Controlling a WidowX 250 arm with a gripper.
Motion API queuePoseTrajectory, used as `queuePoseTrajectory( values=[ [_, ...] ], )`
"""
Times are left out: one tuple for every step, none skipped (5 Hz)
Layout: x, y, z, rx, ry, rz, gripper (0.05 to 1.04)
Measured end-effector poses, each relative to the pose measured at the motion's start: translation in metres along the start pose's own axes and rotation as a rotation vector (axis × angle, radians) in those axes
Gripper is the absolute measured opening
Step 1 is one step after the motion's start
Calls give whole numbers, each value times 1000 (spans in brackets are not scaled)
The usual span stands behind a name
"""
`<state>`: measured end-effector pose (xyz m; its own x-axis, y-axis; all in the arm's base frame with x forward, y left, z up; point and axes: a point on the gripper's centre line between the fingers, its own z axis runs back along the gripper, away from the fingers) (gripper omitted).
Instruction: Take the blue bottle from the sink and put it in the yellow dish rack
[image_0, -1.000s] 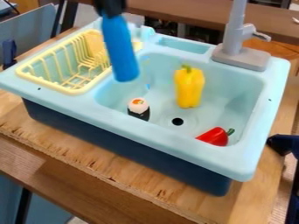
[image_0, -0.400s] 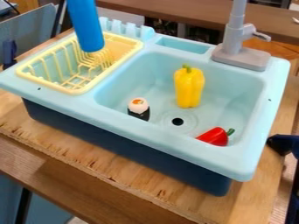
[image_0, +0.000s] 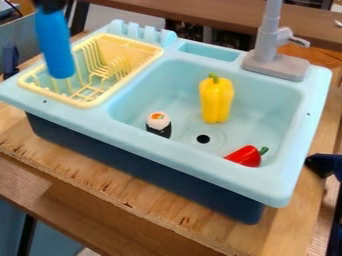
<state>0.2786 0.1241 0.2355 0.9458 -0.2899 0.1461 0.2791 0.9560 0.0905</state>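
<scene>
A smooth pale-blue sink (image_0: 194, 159) spans the centre; its upper-left compartment contains one ribbed yellow rack (image_0: 140, 50). Over that, the black gripper (image_0: 51, 6) grips one smooth blue cylinder (image_0: 55, 45). The basin (image_0: 267, 100) holds three: lobed yellow pepper (image_0: 216, 101), right of centre; glossy red pepper (image_0: 246, 156), lower right; rounded sushi piece (image_0: 159, 124), mid-frame.

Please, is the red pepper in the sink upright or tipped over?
The red pepper is tipped over: it lies on its side, its green stem pointing sideways.
</scene>
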Motion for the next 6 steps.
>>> queuePoseTrajectory(
  values=[
    [-16,20,-18,-49,-4,65,323],
    [-8,37,-29,-66,-6,84,323],
    [-3,49,-65,-130,37,90,322],
    [11,51,-53,-103,-2,63,322],
    [17,44,-54,-100,8,34,322],
    [9,39,-67,-96,71,24,322]
  ],
)
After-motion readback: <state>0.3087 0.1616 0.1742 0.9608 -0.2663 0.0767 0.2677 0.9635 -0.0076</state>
